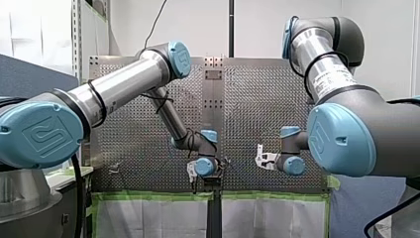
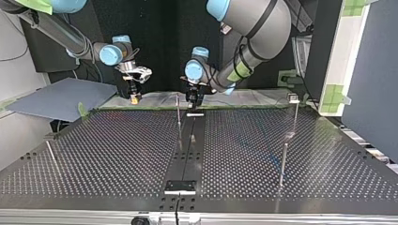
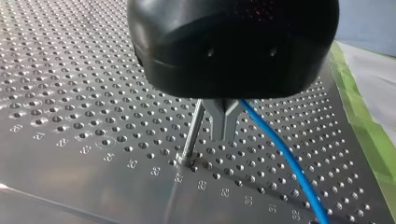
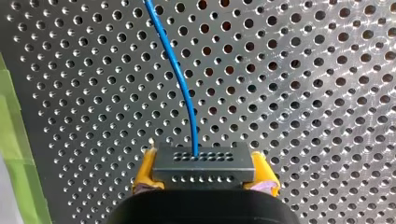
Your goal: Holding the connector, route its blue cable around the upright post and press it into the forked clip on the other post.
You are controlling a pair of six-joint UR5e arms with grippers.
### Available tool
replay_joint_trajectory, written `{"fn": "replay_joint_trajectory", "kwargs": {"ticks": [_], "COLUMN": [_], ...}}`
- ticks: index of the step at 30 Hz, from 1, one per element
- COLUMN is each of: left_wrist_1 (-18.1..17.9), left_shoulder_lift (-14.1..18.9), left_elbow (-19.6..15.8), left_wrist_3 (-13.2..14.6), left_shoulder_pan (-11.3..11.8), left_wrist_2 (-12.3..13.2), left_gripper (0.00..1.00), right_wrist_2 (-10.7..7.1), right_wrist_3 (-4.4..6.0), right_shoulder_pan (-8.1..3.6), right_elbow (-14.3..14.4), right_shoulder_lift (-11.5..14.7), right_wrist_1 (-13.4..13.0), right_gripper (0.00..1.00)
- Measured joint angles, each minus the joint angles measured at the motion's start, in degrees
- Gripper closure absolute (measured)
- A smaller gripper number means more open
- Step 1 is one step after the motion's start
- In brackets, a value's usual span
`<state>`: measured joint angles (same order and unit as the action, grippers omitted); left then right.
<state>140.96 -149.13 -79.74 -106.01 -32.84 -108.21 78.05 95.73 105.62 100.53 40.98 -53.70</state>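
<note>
In the top view, my right gripper (image 2: 134, 96) hangs at the upper left, over the far edge of the bench (image 2: 117, 150). Its wrist view shows its yellow pads (image 4: 144, 170) clamped on either side of the connector (image 4: 204, 163), a dark block with rows of small holes. The blue cable (image 4: 180, 74) leaves the block's face and runs ahead of the gripper over the perforated plate.

At the upper centre of the top view, my left gripper (image 2: 193, 99) points down just beside a thin upright post (image 2: 178, 112). In the left wrist view its metal fingers (image 3: 217, 116) are drawn together, near the post but apart from it. The cable comes out from beside them and trails away over the bench; I cannot tell whether they pinch it.

Toward the right of the top view stands a second post (image 2: 295, 115) with a small fitting at its top, well apart from both grippers.
</note>
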Motion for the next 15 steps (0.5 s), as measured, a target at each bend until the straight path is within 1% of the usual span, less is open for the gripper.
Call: {"fn": "replay_joint_trajectory", "kwargs": {"ticks": [2,3,4,6,7,8,9,11,12,13,14,15], "left_wrist_1": [0.1,0.2,0.3,0.4,0.5,0.6,0.7,0.7,0.8,1.0,1.2,1.4], "left_shoulder_lift": [0.0,0.0,0.0,0.0,0.0,0.0,0.0,0.0,0.0,0.0,0.0,0.0], "left_elbow": [0.0,0.0,0.0,0.0,0.0,0.0,0.0,0.0,0.0,0.0,0.0,0.0], "left_wrist_3": [0.0,0.0,0.0,0.0,0.0,0.1,0.1,0.3,0.6,0.8,1.1,1.6], "left_shoulder_pan": [0.1,0.2,0.3,0.3,0.4,0.4,0.4,0.3,0.2,0.1,0.1,-0.1], "left_wrist_2": [0.1,0.2,0.2,0.2,0.2,0.2,0.2,0.2,0.2,0.2,0.2,0.2], "left_gripper": [0.88,0.88,0.84,0.84,0.77,0.65,0.65,0.48,0.48,0.33,0.24,0.24], "right_wrist_2": [0.00,-0.01,-0.02,-0.08,-0.10,-0.12,-0.14,-0.16,-0.16,-0.17,-0.18,-0.20], "right_wrist_3": [0.01,0.03,0.04,0.07,0.07,0.08,0.08,0.09,0.09,0.09,0.09,0.09], "right_shoulder_pan": [-0.04,-0.07,-0.09,-0.10,-0.10,-0.10,-0.10,-0.11,-0.11,-0.10,-0.08,-0.06], "right_elbow": [-0.1,-0.1,-0.1,-0.2,-0.2,-0.2,-0.2,-0.2,-0.2,-0.2,-0.2,-0.2], "right_shoulder_lift": [0.0,0.0,-0.1,-0.1,-0.1,-0.1,-0.1,-0.1,-0.1,-0.1,-0.1,-0.1], "right_wrist_1": [-0.1,-0.1,-0.2,-0.2,-0.2,-0.2,-0.2,-0.2,-0.2,-0.2,-0.2,-0.2], "right_gripper": [1.00,1.00,1.00,1.00,1.00,1.00,1.00,1.00,1.00,1.00,1.00,1.00]}}
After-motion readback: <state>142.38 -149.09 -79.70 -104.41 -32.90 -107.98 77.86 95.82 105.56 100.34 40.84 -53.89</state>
